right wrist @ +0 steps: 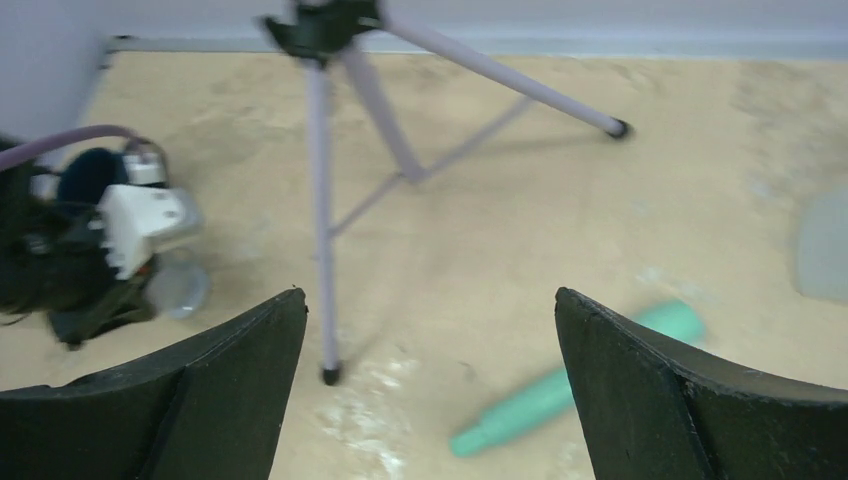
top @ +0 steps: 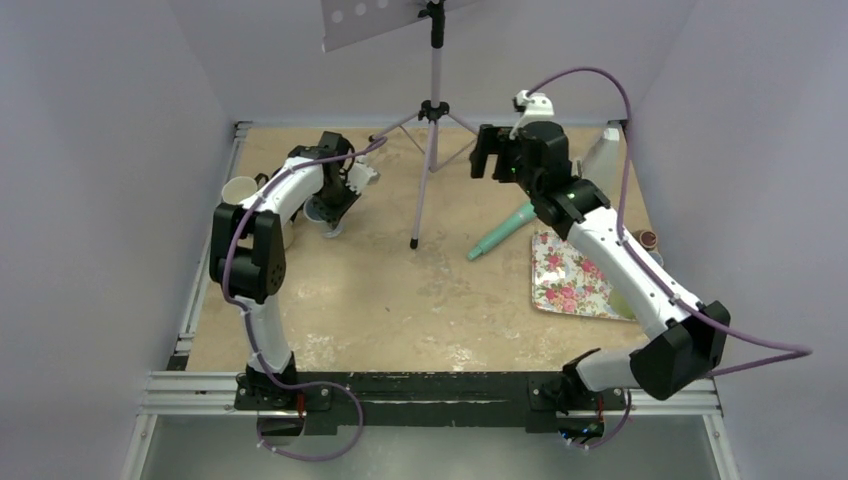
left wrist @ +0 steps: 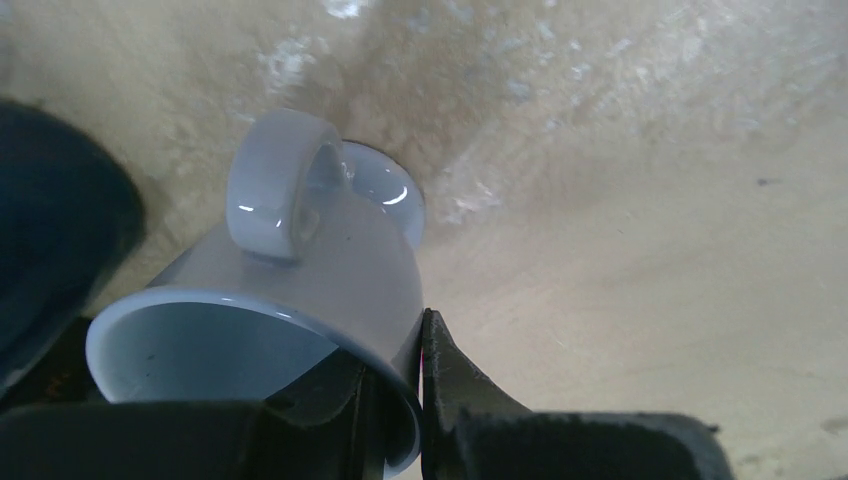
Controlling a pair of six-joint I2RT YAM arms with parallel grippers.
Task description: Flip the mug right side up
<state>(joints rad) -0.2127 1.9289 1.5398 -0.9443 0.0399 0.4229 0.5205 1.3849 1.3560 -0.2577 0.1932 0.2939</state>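
- Left wrist view: your mug is glossy, pale grey-white ceramic with a rounded body and a thick loop handle on its upper side. It sits tilted, open mouth toward the camera, base end down by the tabletop.
- Your left gripper is clenched on the mug's rim wall, 1 black finger inside the mouth and 1 outside.
- Top external view puts the mug in the far-left part of the table, at the tip of the left gripper.
- The table is a sandy, mottled board with pale scuffed patches.
- Your right gripper hangs released, its 2 curved black fingers spread wide and gripping nothing.
- Below it lies a slim teal cylinder, near a tripod of thin lilac tubes on 3 legs.
- A flower-printed rectangular tray lies at the right, just beside the cylinder.
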